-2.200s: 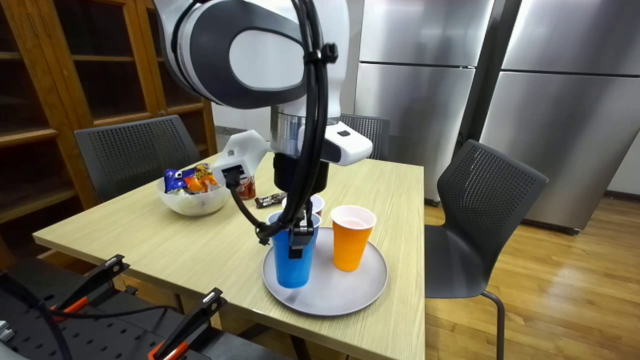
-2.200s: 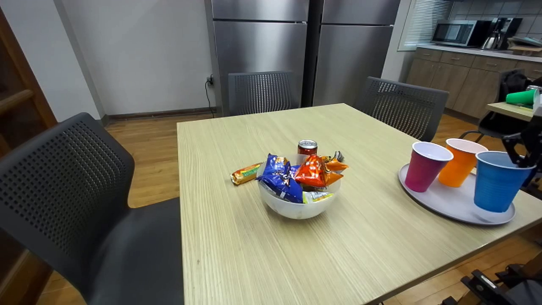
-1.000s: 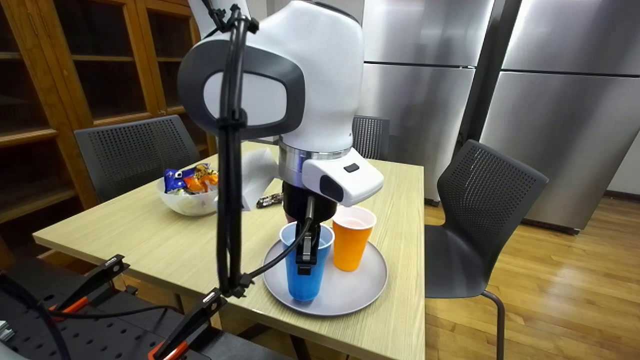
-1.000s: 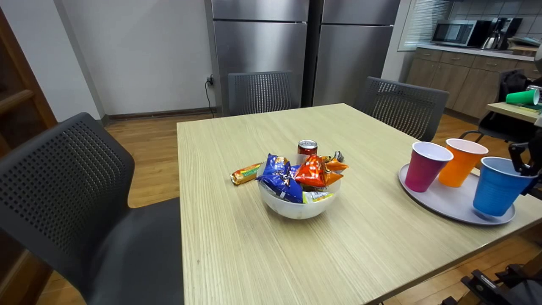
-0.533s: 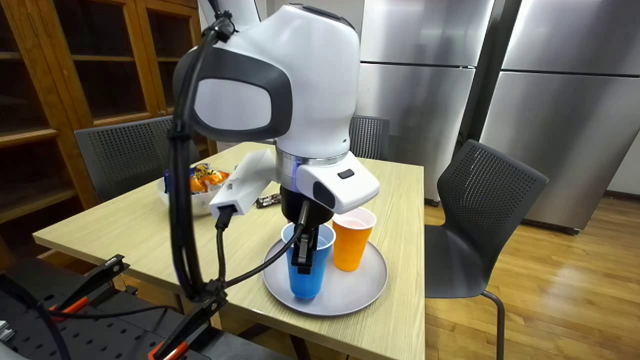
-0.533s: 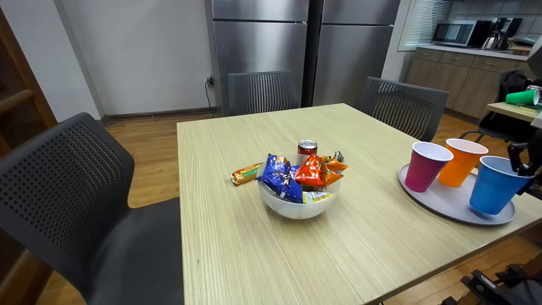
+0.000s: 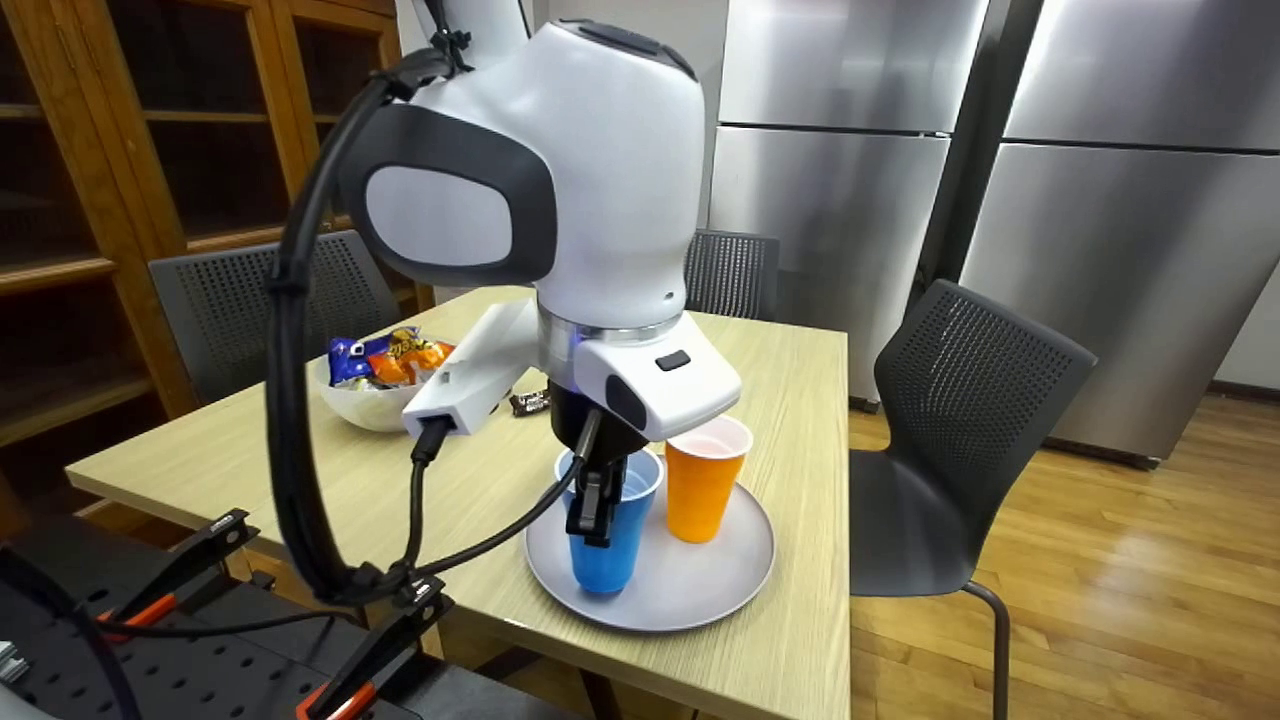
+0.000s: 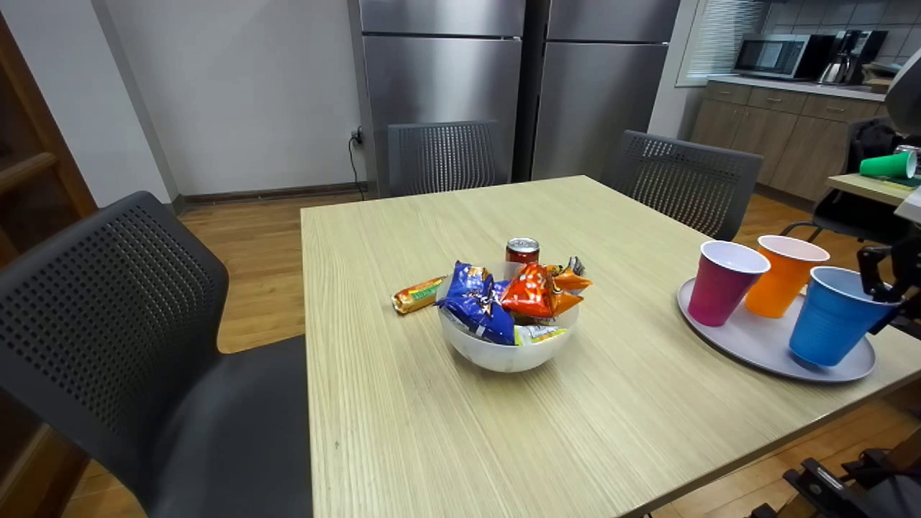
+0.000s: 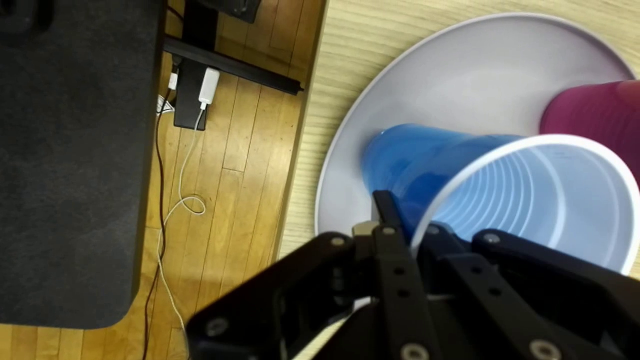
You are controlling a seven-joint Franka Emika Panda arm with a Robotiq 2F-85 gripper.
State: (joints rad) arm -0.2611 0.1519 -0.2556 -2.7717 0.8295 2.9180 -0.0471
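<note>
Gripper is shown at the lower centre of the wrist view, closed tight on the wall of a blue cup, with 1 finger inside the rim and 1 outside. The blue cup, at the right side of the frame in an exterior view, is held tilted over a round grey plate; whether the plate is touched by its base cannot be told. On the same plate, a purple cup and an orange cup are set upright. Judged from these views, the grasp has been made and 3 cups are gathered at the plate, but the blue cup has not yet been let go. A white bowl of snack packets is placed well apart, near the centre of the frame in an exterior view, on the pale tabletop.
</note>
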